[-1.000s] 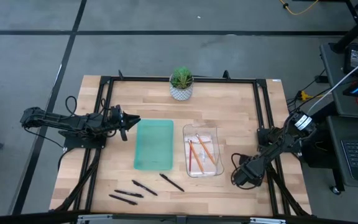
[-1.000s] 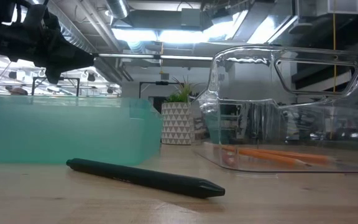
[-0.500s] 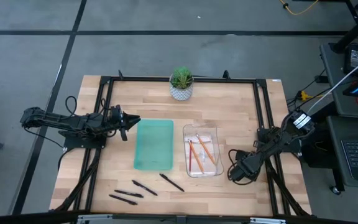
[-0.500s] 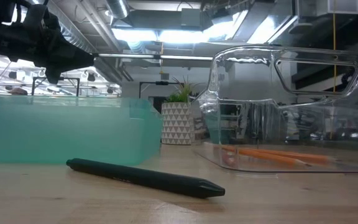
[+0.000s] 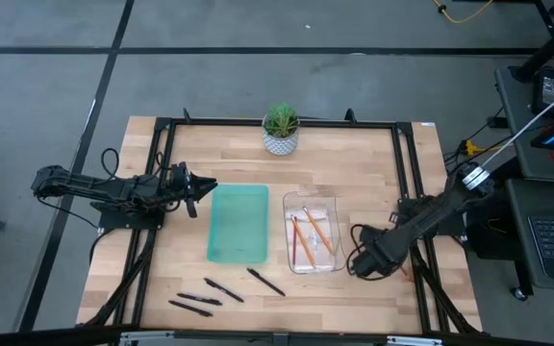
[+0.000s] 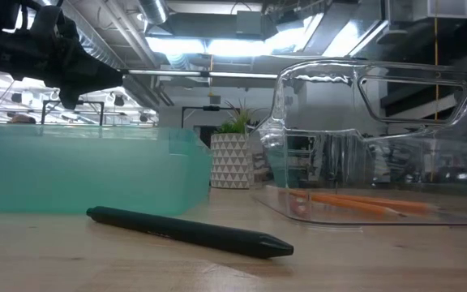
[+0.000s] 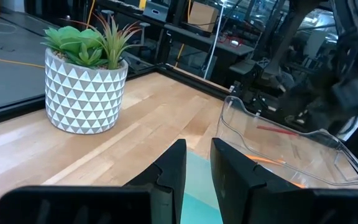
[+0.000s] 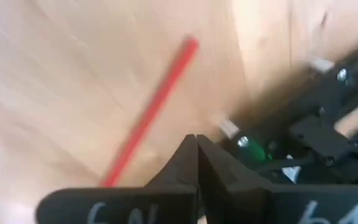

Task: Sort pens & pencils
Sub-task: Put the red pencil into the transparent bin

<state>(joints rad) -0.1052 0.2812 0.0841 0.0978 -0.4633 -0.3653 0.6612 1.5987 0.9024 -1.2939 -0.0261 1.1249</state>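
Four black pens lie flat on the table near its front edge (image 5: pixel 265 281), (image 5: pixel 224 289), (image 5: pixel 192 306); one fills the low view's foreground (image 6: pixel 189 231). Orange pencils (image 5: pixel 311 235) lie on the floor of the clear tray (image 5: pixel 335 207), seen also in the low view (image 6: pixel 355 203). A red stick (image 8: pixel 151 112) lies on the wood by the right rail. My right gripper (image 5: pixel 362 264), (image 8: pixel 196 146) is shut and hovers right of the clear tray, short of that stick. My left gripper (image 5: pixel 200 187), (image 7: pixel 197 165) waits at the teal tray's (image 5: pixel 239 223) left rim, fingers a narrow gap apart.
A potted plant (image 5: pixel 280 128) in a patterned white pot stands at the far edge, seen too from the left wrist (image 7: pixel 86 81). Black frame rails run along the table's left and right sides (image 5: pixel 416 192). Bare wood lies between the trays and the plant.
My right gripper has moved toward the table's left and slightly toward the far edge, closing in on the clear tray's right side and uncovering the red stick by the rail. The pens, pencils and trays have kept their places.
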